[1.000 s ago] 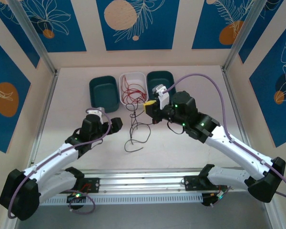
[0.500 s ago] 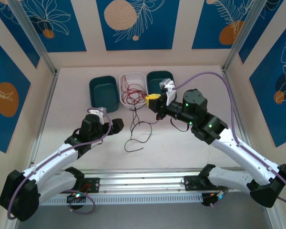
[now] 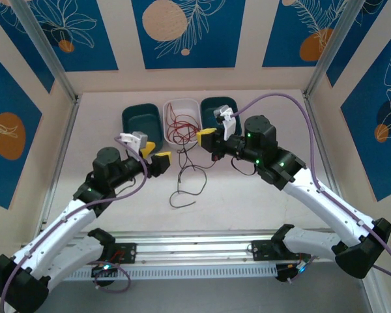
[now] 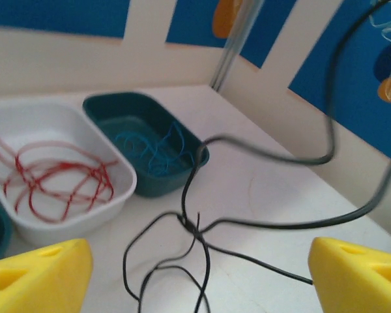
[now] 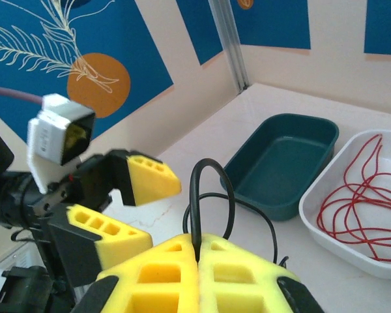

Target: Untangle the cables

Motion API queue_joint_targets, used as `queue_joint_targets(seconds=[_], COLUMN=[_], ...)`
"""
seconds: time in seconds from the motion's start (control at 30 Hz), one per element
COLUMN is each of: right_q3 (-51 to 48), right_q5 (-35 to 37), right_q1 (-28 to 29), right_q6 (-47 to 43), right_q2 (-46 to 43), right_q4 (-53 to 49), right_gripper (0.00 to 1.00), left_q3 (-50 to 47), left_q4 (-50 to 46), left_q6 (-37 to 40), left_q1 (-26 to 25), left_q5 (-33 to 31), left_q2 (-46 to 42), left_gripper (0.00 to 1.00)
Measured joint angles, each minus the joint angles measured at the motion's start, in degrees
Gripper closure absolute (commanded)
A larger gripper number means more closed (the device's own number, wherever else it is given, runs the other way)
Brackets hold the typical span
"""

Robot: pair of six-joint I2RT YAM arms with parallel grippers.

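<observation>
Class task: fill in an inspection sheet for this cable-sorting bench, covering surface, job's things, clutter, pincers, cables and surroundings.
Surface: pale table, flat.
Job's things: red cables in the white bin; blue cables in one teal bin; black cable knotted on the table; other teal bin empty.
Clutter: nothing seen.
Pincers: left pincer open, holding nothing; right pincer shut on the black cable.
Cables: lavender arm cables run along both arms.
Surroundings: blue patterned walls, metal posts.
</observation>
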Motion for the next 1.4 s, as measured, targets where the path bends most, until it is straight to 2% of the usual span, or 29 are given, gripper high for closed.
queue_joint_targets(seconds=[0.1,0.17,0.23,0.43,0.63,0.73,0.83,1.0,1.07,1.13,1.2,1.37,1.4], right_q3=[0.15,0.28,0.42,0.57,1.55,1.99,2.10,2.10,2.10,2.10,2.10,2.10,2.08], right_q5=[-1.88,-3.02,-4.24,-7.89,-10.23,-10.97,-11.47,-12.79,-12.90,-12.87,-12.87,-12.61,-12.59], right_q1=[-0.39,-0.68,-1.03,-1.51,-1.66,-1.68,-1.77,-1.88,-1.92,-2.01,-2.12,-2.91,-3.13], right_q6=[0.00,0.00,0.00,0.00,0.02,0.00,0.02,0.02,0.02,0.02,0.04,0.63,0.74], right_q2=[0.09,0.09,0.09,0.09,0.22,0.22,0.28,0.70,0.83,0.87,0.87,0.55,0.26], right_q4=[-0.37,-0.70,-0.70,-0.76,-0.90,-0.90,-0.90,-0.94,-1.09,-1.16,-1.16,-1.14,-1.14], right_gripper=[1.00,1.00,1.00,1.00,1.00,1.00,1.00,1.00,1.00,1.00,1.00,1.00,1.00], left_q3=[2.34,4.31,6.64,15.30,20.72,22.05,22.51,22.77,22.77,22.77,23.12,26.73,27.47], left_q4=[-0.52,-1.79,-3.69,-12.92,-20.59,-22.80,-24.11,-23.82,-23.04,-21.77,-20.74,-20.55,-20.61], left_q6=[4.94,8.90,12.24,23.37,30.21,32.33,33.59,34.12,34.10,34.36,34.53,36.39,36.87], left_q1=[-0.07,-0.09,-0.17,-0.35,-0.44,-0.50,-0.92,-1.75,-2.25,-2.78,-3.39,-5.77,-6.36], left_q5=[2.71,5.01,6.36,10.97,13.42,14.82,15.30,15.19,15.19,15.19,15.21,15.17,14.99], left_q2=[0.00,0.33,1.36,7.17,12.26,14.19,15.52,17.16,17.62,18.01,18.60,22.10,22.99], left_gripper=[0.23,0.33,0.38,0.39,0.44,0.45,0.52,0.52,0.50,0.44,0.44,0.52,0.58])
